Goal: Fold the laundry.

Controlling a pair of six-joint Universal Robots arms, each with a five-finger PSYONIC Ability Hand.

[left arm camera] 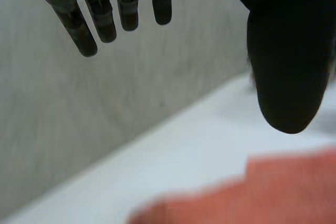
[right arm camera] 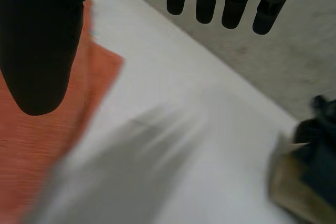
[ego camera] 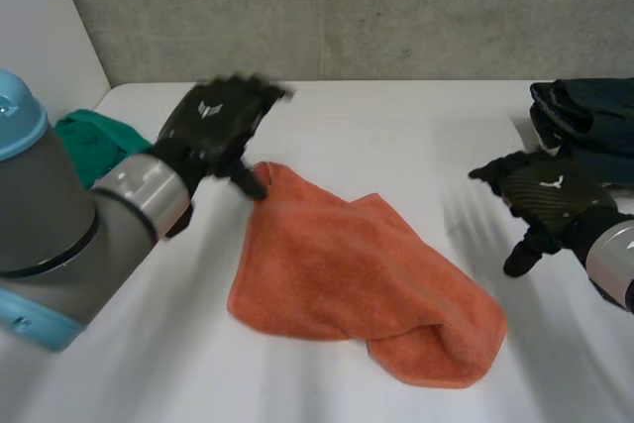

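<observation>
An orange towel (ego camera: 347,279) lies loosely folded and rumpled in the middle of the white table (ego camera: 396,136). My left hand (ego camera: 213,126) hovers over the towel's far left corner, its thumb just above that corner. In the left wrist view the left hand (left arm camera: 100,17) has straight fingers and the thumb held apart, with nothing in it; the towel (left arm camera: 262,192) lies below it. My right hand (ego camera: 543,195) hangs open over bare table to the right of the towel. In the right wrist view the right hand (right arm camera: 39,51) is empty, and the towel's edge (right arm camera: 31,145) lies under its thumb.
A pile of dark clothes (ego camera: 586,121) sits at the table's back right, close behind my right hand, and appears as a dark heap (right arm camera: 315,156) in the right wrist view. A green cloth (ego camera: 94,144) lies at the far left edge. A grey wall stands behind the table.
</observation>
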